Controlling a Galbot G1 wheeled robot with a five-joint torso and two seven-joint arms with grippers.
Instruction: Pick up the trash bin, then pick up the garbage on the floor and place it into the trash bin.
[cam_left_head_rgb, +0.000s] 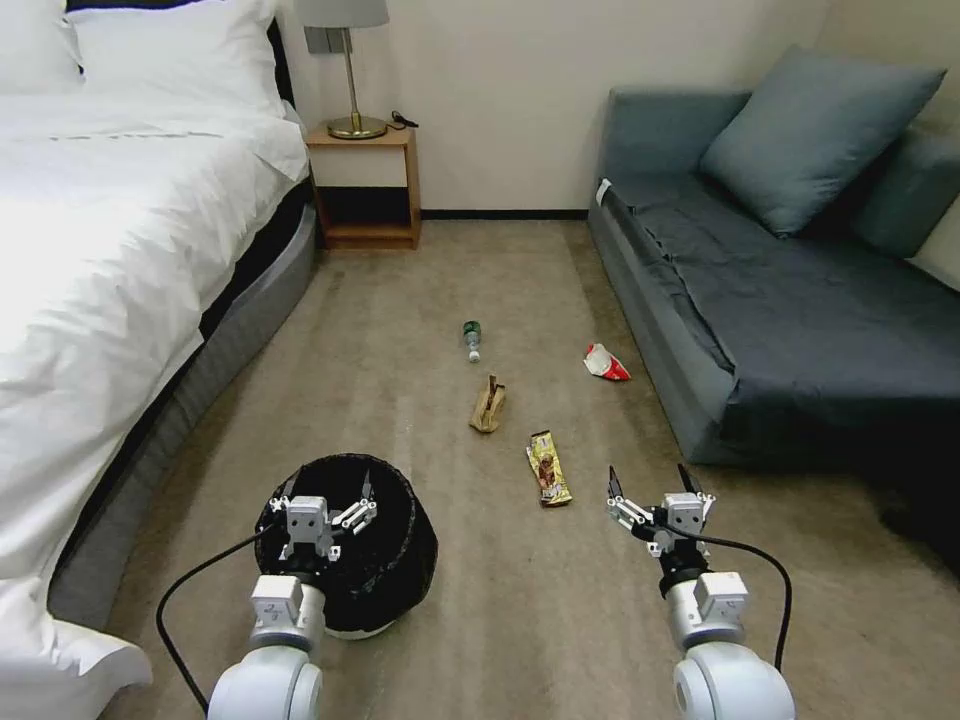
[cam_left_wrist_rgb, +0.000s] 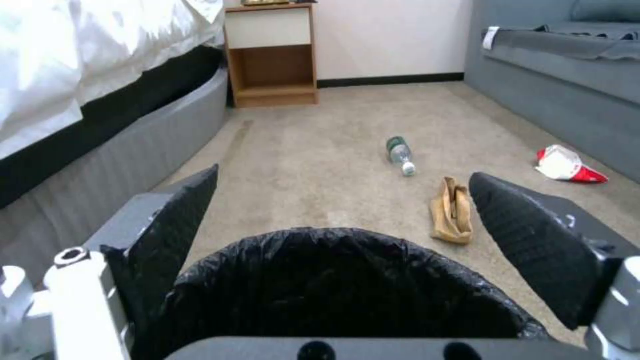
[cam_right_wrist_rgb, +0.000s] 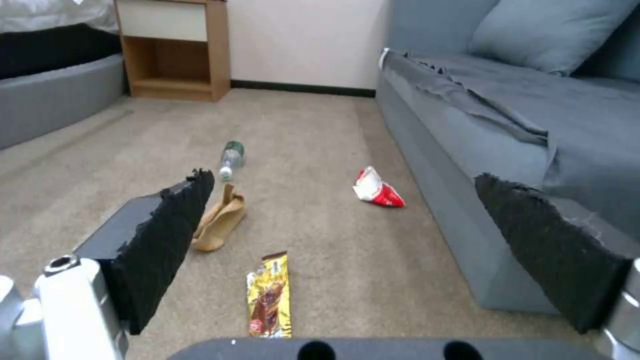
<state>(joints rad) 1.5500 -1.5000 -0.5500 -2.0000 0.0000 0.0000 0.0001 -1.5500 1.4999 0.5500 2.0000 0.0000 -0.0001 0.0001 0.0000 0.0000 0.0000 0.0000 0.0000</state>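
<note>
The trash bin (cam_left_head_rgb: 385, 560), round with a black bag liner and a white base, stands on the carpet at the near left. My left gripper (cam_left_head_rgb: 328, 490) hovers open just above its rim, and the black rim (cam_left_wrist_rgb: 333, 270) lies between the fingers in the left wrist view. My right gripper (cam_left_head_rgb: 655, 483) is open over bare carpet, holding nothing. The garbage lies ahead: a clear bottle with a green label (cam_left_head_rgb: 472, 339), a tan cardboard piece (cam_left_head_rgb: 488, 405), a gold-brown wrapper (cam_left_head_rgb: 549, 468) closest to the right gripper, and a red-and-white wrapper (cam_left_head_rgb: 606, 362).
A white bed (cam_left_head_rgb: 110, 260) runs along the left. A grey sofa (cam_left_head_rgb: 790, 300) lines the right side, with the red-and-white wrapper near its base. A wooden nightstand (cam_left_head_rgb: 365, 185) with a lamp stands at the back wall. Carpet (cam_left_head_rgb: 560, 620) stretches between them.
</note>
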